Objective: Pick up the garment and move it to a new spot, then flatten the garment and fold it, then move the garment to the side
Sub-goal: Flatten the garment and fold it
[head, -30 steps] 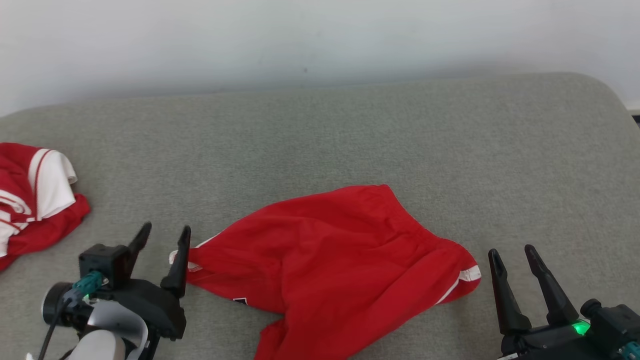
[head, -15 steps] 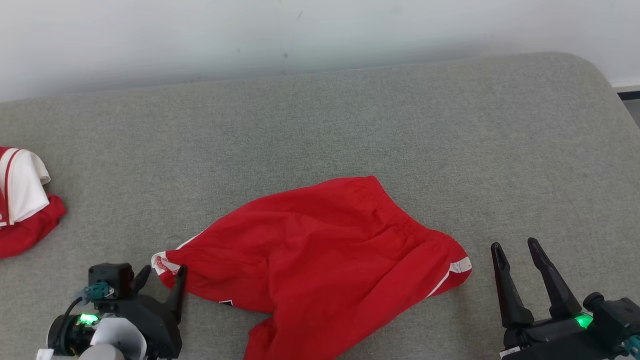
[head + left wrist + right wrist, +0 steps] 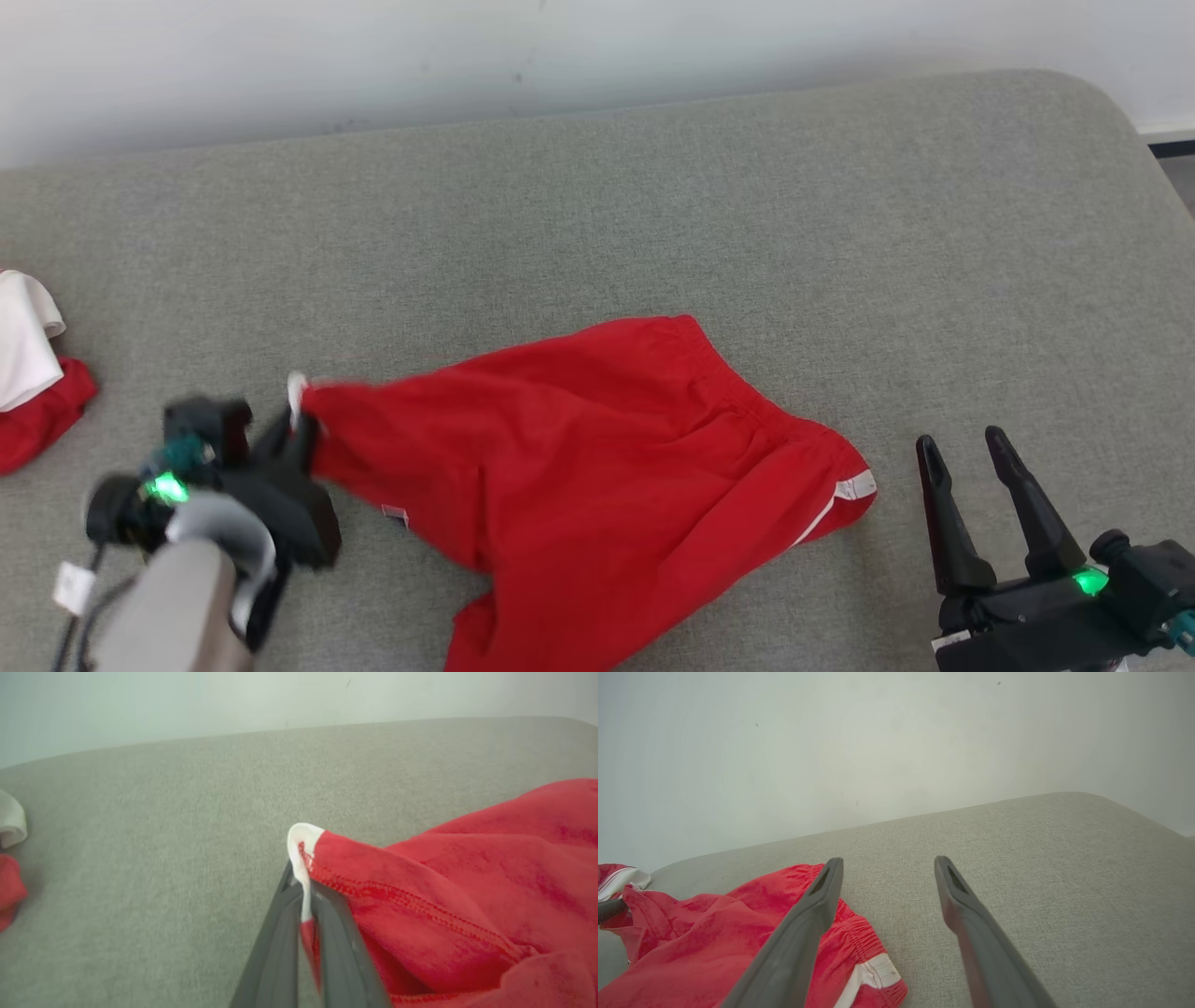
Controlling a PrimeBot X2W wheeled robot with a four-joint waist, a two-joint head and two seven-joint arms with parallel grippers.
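Note:
The garment [image 3: 597, 467] is a pair of red shorts with white trim, spread crumpled across the middle of the grey cushioned surface [image 3: 653, 205]. My left gripper [image 3: 297, 422] is shut on its left hem corner, which is lifted off the surface. The left wrist view shows the white-edged hem [image 3: 303, 858] pinched between the two dark fingers [image 3: 280, 942]. My right gripper [image 3: 966, 448] stands open at the lower right, a little right of the shorts' waistband end [image 3: 854, 485], holding nothing. In the right wrist view the garment [image 3: 714, 933] lies to the left of the spread fingers [image 3: 808, 924].
Another red and white garment [image 3: 33, 392] lies at the far left edge of the surface. A pale wall [image 3: 560, 56] runs behind. The surface's rounded right corner [image 3: 1111, 103] drops off to the floor; bare grey fabric stretches behind and right of the shorts.
My left gripper closed on the shorts' left hem corner and raised it up and back. The head camera tilted, shifting the whole picture. My right gripper stayed open in place.

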